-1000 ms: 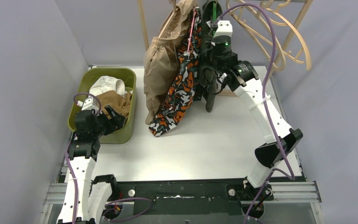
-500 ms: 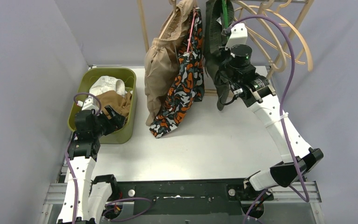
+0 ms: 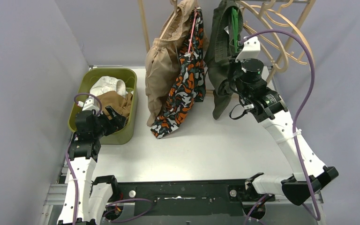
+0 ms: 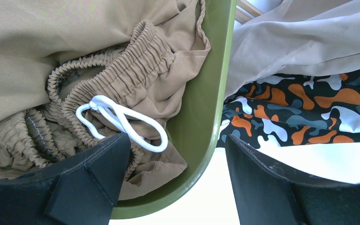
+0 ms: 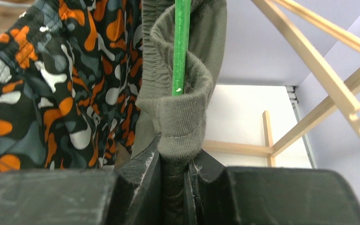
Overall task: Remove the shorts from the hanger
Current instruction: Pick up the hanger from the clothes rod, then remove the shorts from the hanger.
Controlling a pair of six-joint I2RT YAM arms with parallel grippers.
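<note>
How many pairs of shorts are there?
5. Beige shorts and camouflage shorts hang at the back; olive shorts hang beside them, pinched by the right gripper; white shorts and brown shorts lie in the green bin, which may hide more.

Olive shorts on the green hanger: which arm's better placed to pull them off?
Right. The right gripper is shut on the dark olive shorts at the waistband, just below the green hanger. The left gripper hangs open over the green bin, far from that hanger.
</note>
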